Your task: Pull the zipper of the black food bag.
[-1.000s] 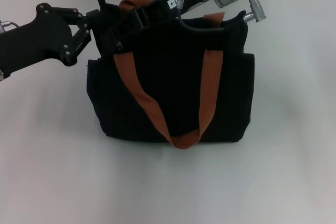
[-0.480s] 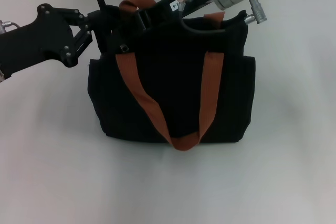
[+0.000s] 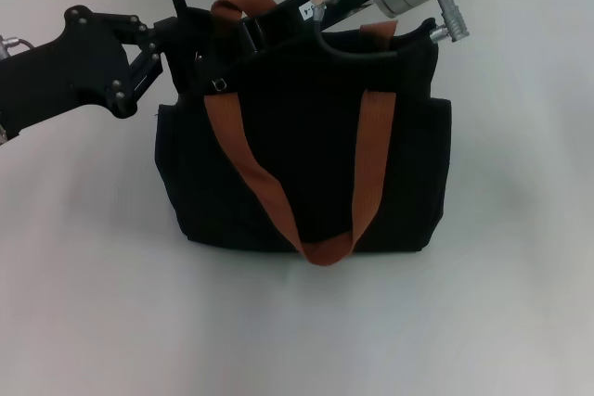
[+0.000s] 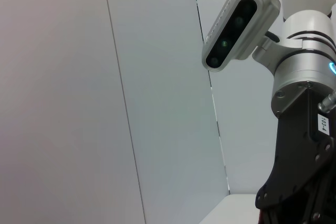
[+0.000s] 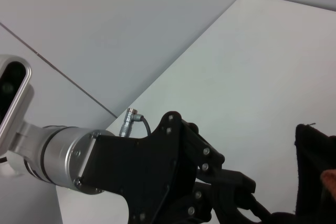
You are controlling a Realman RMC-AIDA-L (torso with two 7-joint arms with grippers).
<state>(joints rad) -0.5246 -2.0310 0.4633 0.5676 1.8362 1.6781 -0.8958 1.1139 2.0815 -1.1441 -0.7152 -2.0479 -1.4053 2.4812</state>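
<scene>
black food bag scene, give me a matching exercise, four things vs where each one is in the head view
Things:
1. black food bag
2. left hand
3. right hand
4. front strap handle

Places:
A. loop hanging low on the bag's front
B. middle of the white table
C. at the bag's top left corner
D. over the bag's top edge, reaching in from the upper right

Pairs: 1-B, 2-C, 3-D, 4-A

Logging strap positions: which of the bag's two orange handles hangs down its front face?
The near handle: its loop drapes down the bag's front almost to the table. The far handle arches up at the top edge, between the two hands.
</scene>
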